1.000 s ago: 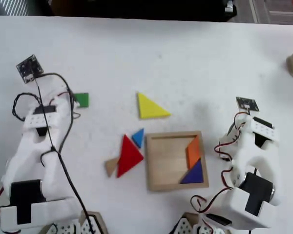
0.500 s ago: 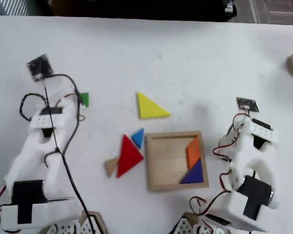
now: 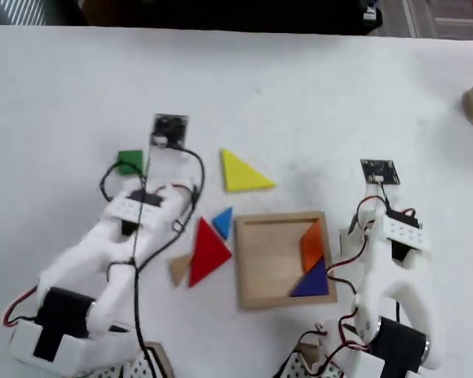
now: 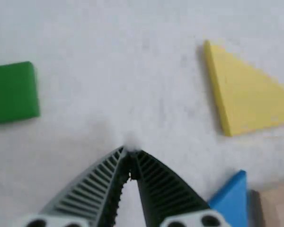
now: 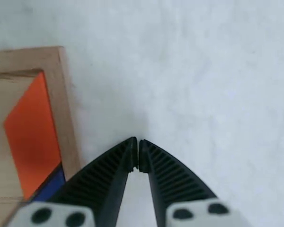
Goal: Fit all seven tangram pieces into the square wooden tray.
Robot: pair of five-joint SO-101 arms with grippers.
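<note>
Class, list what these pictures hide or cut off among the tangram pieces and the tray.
1. Left wrist view: green square piece and small blue triangle cut off by the frame edge.
2. Right wrist view: dark blue triangle mostly behind the right gripper; square wooden tray cut off by the edge.

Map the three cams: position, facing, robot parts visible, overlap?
High: fixed above the table, looking down; left arm and right arm flank the tray.
Left wrist: on the left arm, looking down past its shut left pincer at green square and yellow triangle.
Right wrist: on the right arm, looking down past its shut right pincer at the tray corner with the orange piece.
Shared: high and left wrist both show green square and yellow triangle.
</note>
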